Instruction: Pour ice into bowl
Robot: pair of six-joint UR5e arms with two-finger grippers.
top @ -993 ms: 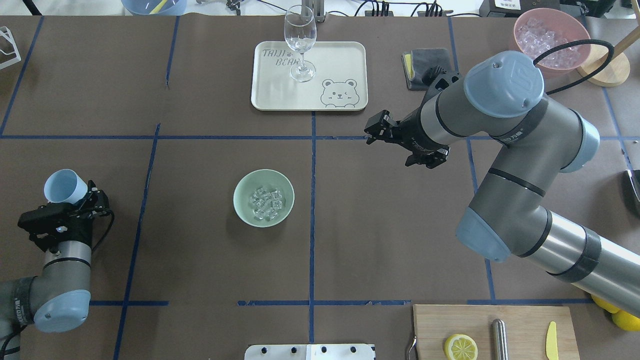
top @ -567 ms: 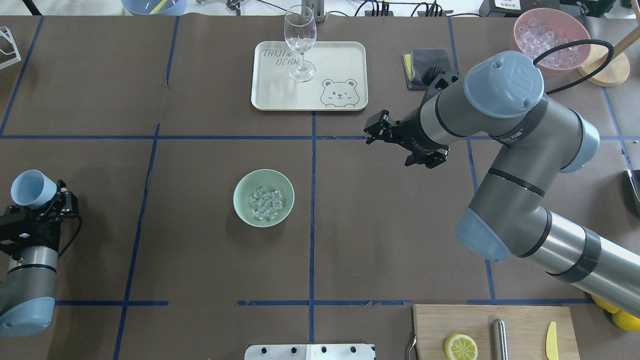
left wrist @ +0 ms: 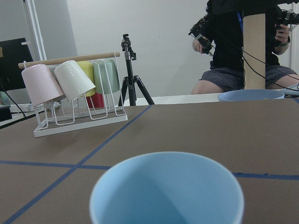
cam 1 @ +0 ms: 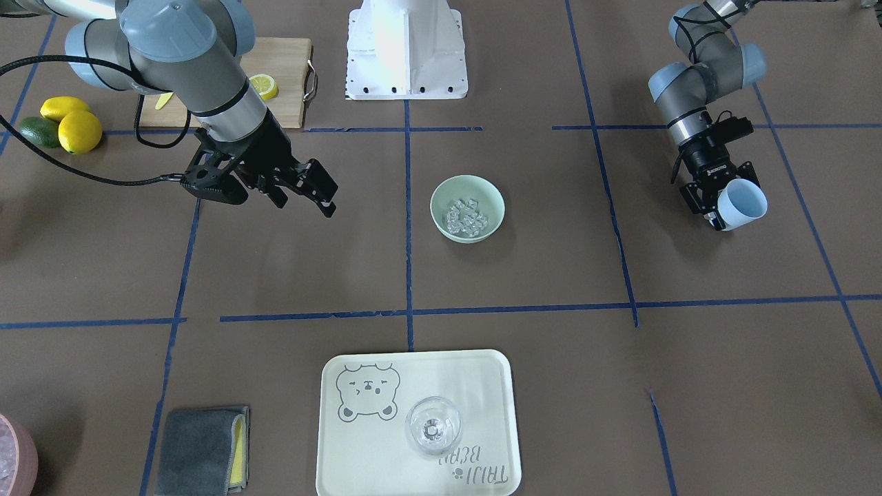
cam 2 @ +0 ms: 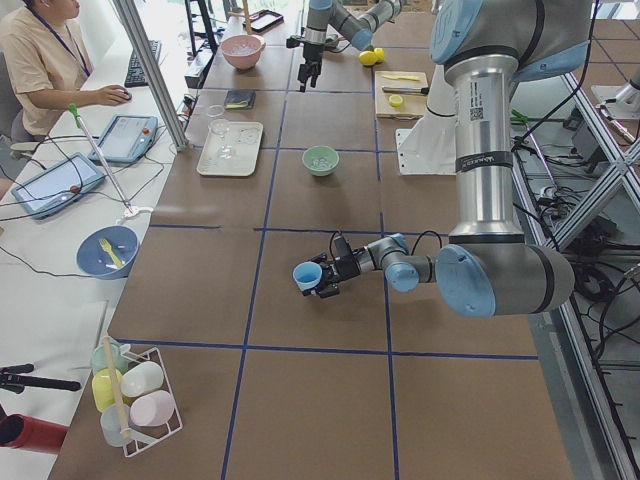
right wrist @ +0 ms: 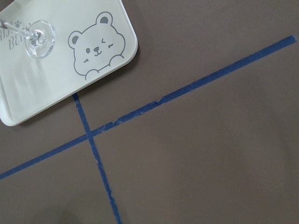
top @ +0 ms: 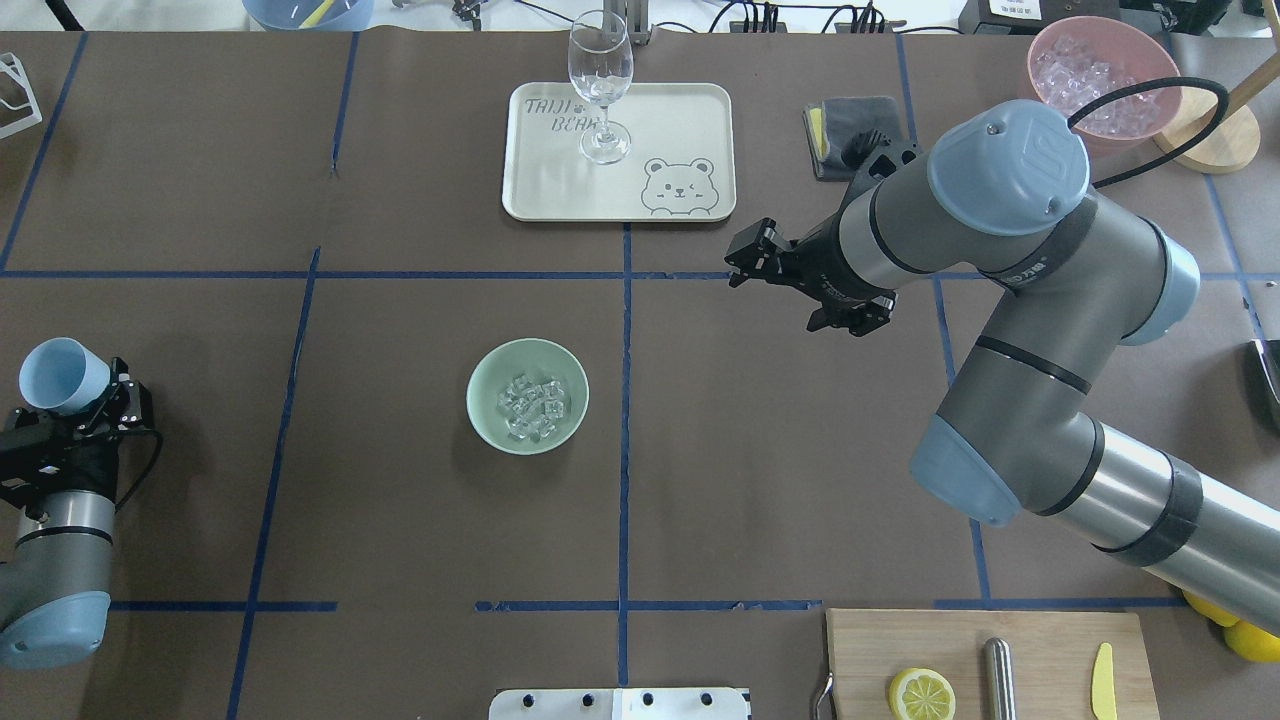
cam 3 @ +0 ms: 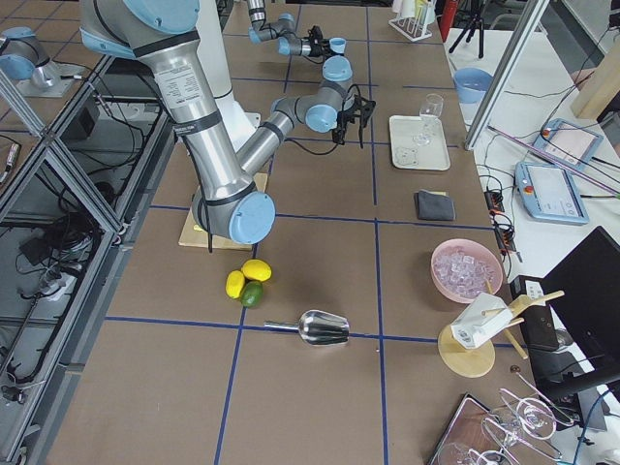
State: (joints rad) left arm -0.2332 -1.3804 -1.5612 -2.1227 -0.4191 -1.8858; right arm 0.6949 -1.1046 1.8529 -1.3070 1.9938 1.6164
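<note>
Brown table: two bowls of ice, one blue cup.

Grey tubular arms, pale-blue caps, seemingly embossed logo

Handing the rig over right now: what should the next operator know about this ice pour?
Left gripper: shut on the light blue cup, held at the table's left side; no ice shows inside it.
Right gripper: open, empty, hovering near the bear tray.
Ice: in the mint-green bowl, mid-table.
Done: the pour, by the look of it.
Left: probably only setting the cup down.
</note>
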